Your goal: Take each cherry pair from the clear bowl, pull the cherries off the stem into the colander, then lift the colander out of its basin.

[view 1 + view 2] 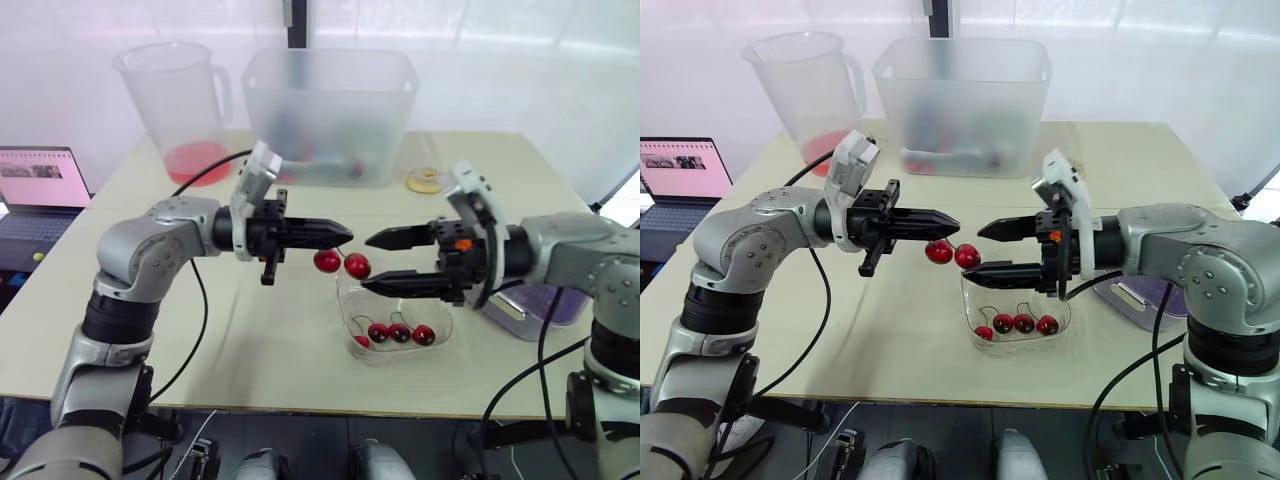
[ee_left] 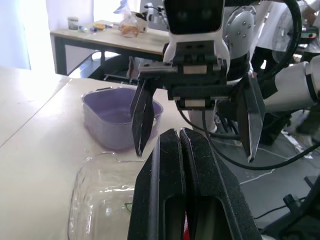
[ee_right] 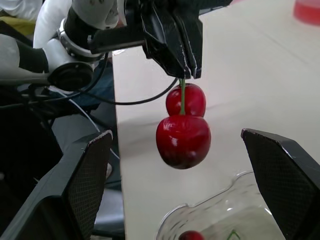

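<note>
My left gripper (image 1: 342, 235) is shut on the green stem of a cherry pair (image 1: 342, 263), two red cherries hanging well above the rim of the clear bowl (image 1: 442, 345). In the right wrist view the cherry pair (image 3: 183, 126) dangles from the left gripper's fingertips (image 3: 187, 67). My right gripper (image 1: 370, 262) faces it from the right, open, its fingers either side of the cherries without touching. Four more cherries (image 1: 400, 333) lie in the bowl. A frosted basin (image 1: 330, 115) stands at the back with red items inside.
A clear measuring jug (image 1: 178, 105) with red liquid stands back left. A laptop (image 1: 40, 195) lies at the left edge. A purple container (image 1: 540, 305) sits right of the bowl, and a small yellow roll (image 1: 425, 180) lies beside the basin.
</note>
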